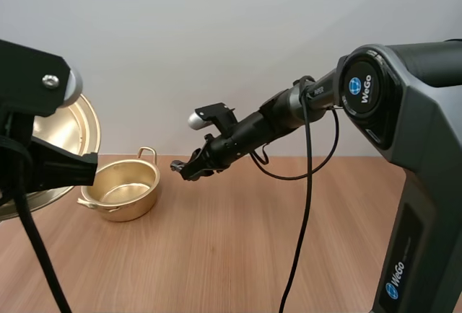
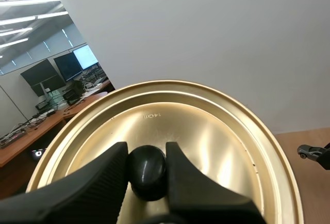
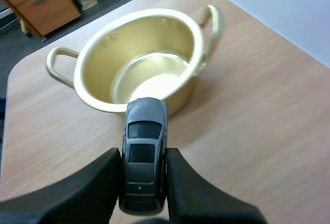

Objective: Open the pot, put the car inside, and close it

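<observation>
The gold pot [image 1: 120,188] stands open on the wooden table at the left, and its bowl [image 3: 146,69] is bare inside. My right gripper [image 1: 189,168] hangs in the air just right of the pot, shut on a small grey toy car [image 3: 143,152] whose nose points at the pot's near rim. The car [image 1: 177,165] shows as a small dark shape at the fingertips. My left gripper [image 2: 147,170] holds the gold lid [image 2: 206,141] by its black knob [image 2: 148,171], raised off the table. The lid [image 1: 61,136] is held on edge to the left of the pot.
The wooden table [image 1: 238,248] stretches bare to the right and front of the pot. A white wall stands behind it. My right arm's large grey base [image 1: 411,169] fills the right side.
</observation>
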